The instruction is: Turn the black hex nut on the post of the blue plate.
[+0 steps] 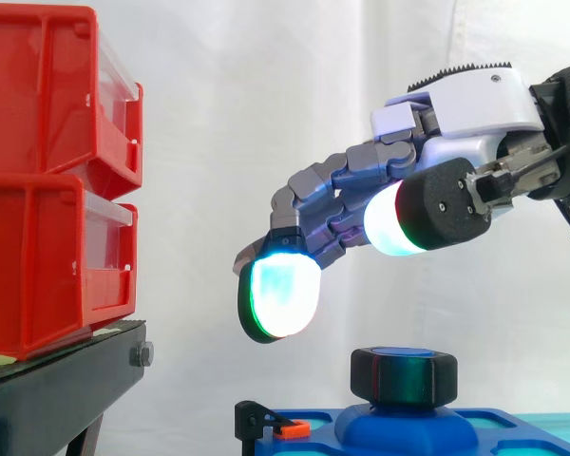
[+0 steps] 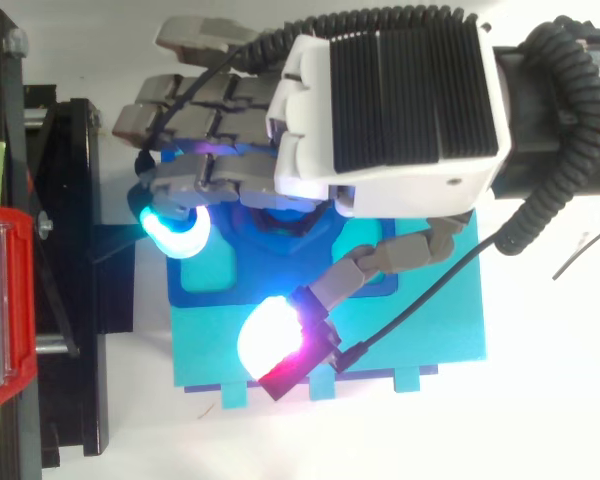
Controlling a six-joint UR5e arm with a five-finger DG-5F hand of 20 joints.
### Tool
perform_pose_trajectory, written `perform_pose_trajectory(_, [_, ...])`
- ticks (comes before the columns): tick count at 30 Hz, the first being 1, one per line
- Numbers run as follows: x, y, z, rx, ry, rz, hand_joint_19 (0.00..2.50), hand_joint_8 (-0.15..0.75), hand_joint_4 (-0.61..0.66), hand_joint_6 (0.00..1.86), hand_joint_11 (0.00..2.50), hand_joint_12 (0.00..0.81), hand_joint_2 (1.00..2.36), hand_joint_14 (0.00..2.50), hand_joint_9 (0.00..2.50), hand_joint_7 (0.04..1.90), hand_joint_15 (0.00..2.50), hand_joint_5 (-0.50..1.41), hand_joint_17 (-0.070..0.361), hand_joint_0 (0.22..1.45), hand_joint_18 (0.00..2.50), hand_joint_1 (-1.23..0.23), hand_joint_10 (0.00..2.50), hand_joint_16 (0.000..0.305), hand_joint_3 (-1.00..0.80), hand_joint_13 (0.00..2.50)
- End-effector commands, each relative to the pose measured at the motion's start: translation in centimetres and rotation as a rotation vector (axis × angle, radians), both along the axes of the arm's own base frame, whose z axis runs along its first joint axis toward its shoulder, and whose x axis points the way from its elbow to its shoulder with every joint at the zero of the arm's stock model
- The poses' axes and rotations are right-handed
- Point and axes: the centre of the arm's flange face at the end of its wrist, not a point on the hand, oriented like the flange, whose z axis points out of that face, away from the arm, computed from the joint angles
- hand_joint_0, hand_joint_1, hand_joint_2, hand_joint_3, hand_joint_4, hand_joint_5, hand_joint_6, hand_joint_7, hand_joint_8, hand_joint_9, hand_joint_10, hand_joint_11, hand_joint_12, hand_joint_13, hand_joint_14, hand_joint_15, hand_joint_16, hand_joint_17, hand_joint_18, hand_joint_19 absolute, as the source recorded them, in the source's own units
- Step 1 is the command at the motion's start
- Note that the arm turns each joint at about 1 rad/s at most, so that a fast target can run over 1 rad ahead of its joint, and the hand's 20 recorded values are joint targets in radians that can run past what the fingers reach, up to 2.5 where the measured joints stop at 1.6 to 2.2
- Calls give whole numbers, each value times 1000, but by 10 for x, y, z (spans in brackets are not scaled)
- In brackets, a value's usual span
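The hand (image 1: 475,95) hangs above the black hex nut (image 1: 404,376) on the blue plastic plate (image 1: 323,445). Its fingers (image 1: 283,294) are spread, holding nothing.

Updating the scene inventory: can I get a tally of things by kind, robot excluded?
Bins: 2
Stand: 1
Nut: 1
Plate: 1
Base: 1
Clip: 1
Total: 7
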Motion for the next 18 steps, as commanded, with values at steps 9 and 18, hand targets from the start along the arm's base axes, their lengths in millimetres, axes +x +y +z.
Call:
perform_pose_trajectory(9, [-5, 5, -16, -1, 36, 7, 134, 261, 223, 503, 0, 389, 1000, 0, 287, 1042, 6, -185, 139, 450, 99, -459, 0, 62, -500, 229])
perform_pose_trajectory(18, [-8, 4, -22, -2, 50, 7, 141, 264, 221, 502, 0, 389, 1000, 0, 290, 1036, 0, -184, 139, 450, 104, -457, 0, 62, -500, 228])
